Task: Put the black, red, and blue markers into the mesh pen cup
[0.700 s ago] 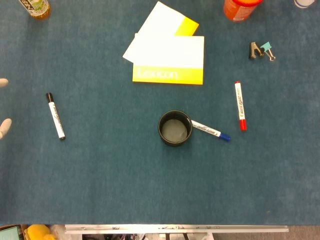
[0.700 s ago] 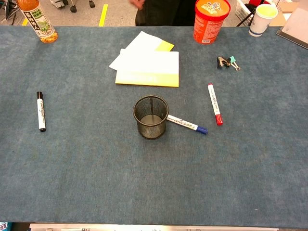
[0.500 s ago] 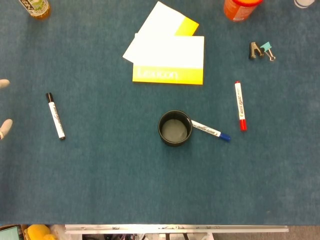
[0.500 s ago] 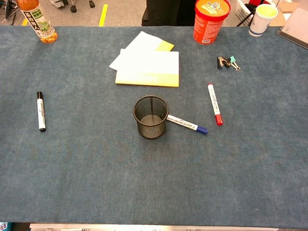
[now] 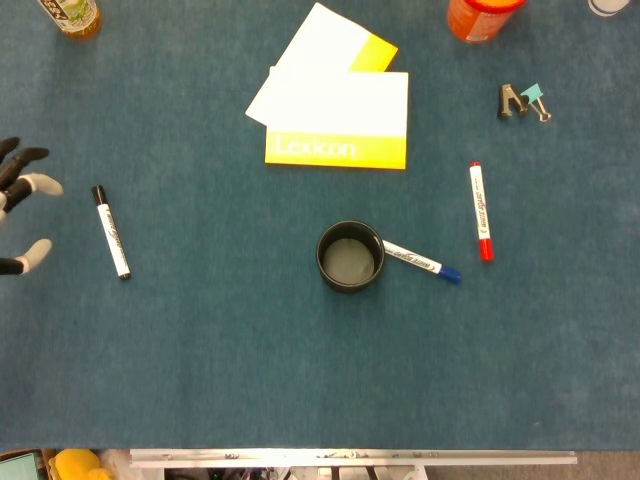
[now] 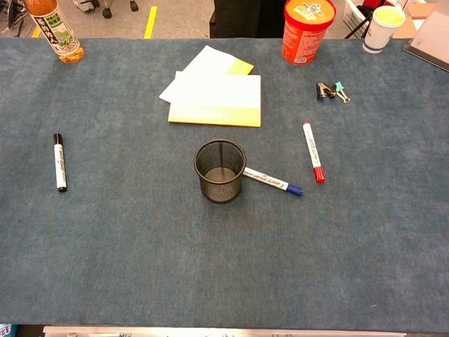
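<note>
Since the earlier frames, the left hand [image 5: 22, 208] has advanced further into the head view; its fingers are spread and hold nothing, and the frame edge cuts off its palm. No view shows the right hand. Just beside the fingertips lies the white-barrelled black-capped marker [image 5: 111, 231]. Well beyond it stands the round black mesh pen cup [image 5: 350, 257], the blue-capped marker [image 5: 421, 261] touching its far side, then the red-capped marker [image 5: 481, 211].

Blue-felt table [image 6: 140, 246] carries: mesh pen cup [image 6: 220, 170] upright at centre, blue marker [image 6: 273, 182] touching its base, red marker [image 6: 313, 152] right, black marker [image 6: 59, 162] left, yellow notepads [image 6: 214, 91], binder clips [image 6: 331, 91], orange tub [image 6: 307, 30], bottle [image 6: 55, 29].
</note>
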